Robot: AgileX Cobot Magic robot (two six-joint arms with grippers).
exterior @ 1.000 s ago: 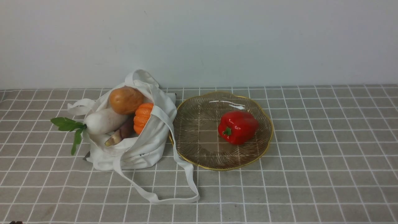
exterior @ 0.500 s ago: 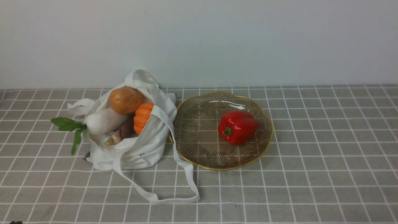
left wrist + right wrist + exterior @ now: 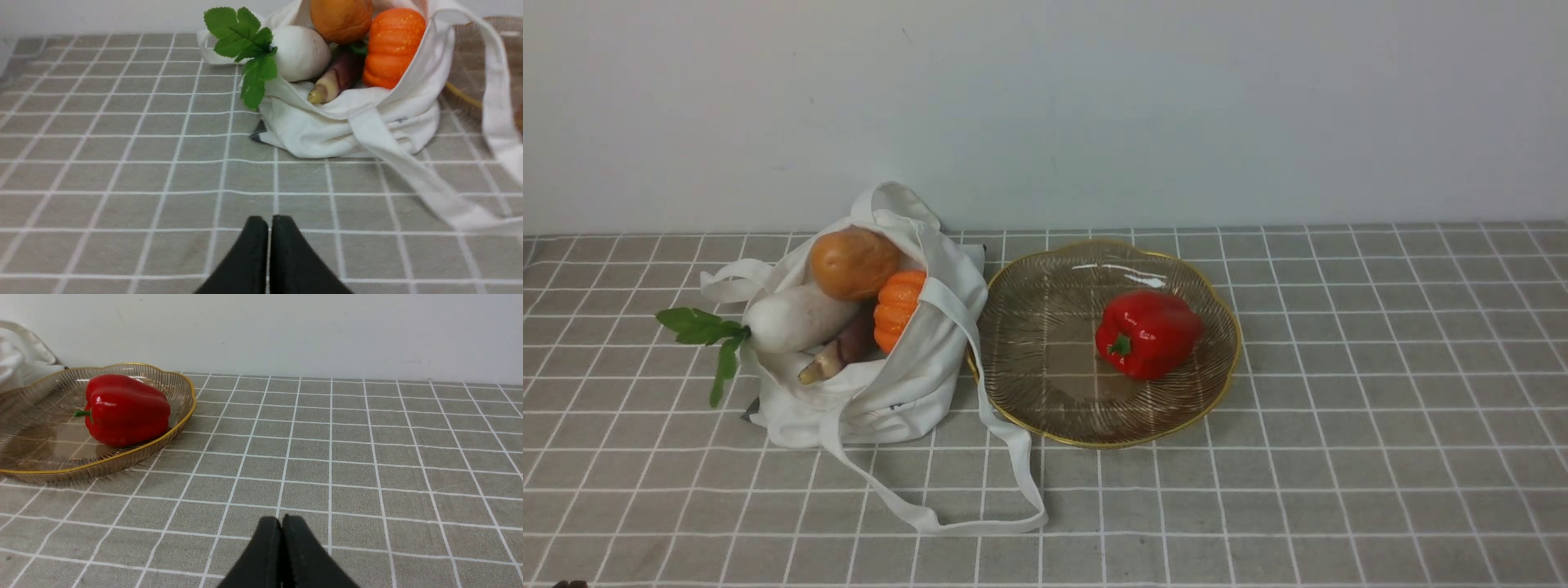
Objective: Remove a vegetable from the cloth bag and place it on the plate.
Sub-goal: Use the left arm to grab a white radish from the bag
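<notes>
Now, front view, bag: the cloth bag (image 3: 890,400) lies slumped on the checked tablecloth (image 3: 1339,457), mouth open, right up against the left rim of the plate (image 3: 1037,343).
Front view, vegetable: the radish (image 3: 796,317) lies in the bag's mouth. Its green leaves (image 3: 698,325) hang out over the fabric edge toward the robot's left. The potato (image 3: 854,263) rests against it from behind, with the pumpkin (image 3: 898,309) and a purple root (image 3: 837,353) just beside.
Front view, plate: it carries only the red pepper (image 3: 1147,333), right of centre; the left half has room.
Front view, arms: neither gripper shows.
Left wrist view, hand: the left gripper (image 3: 269,222) has its fingertips pressed together with nothing between them. It is low over the cloth, well short of the bag, facing the radish's leafy end.
Right wrist view, hand: the right gripper (image 3: 282,522) is likewise closed and empty, apart from the plate.
Handling: the radish looks smooth and rigid, probably light, and likely slippery under the pads.
Hold: across the thick white body near its middle seems best, not the floppy leaves.
Risk: the potato leaning on it may roll, and the soft fabric could snag a finger.
</notes>
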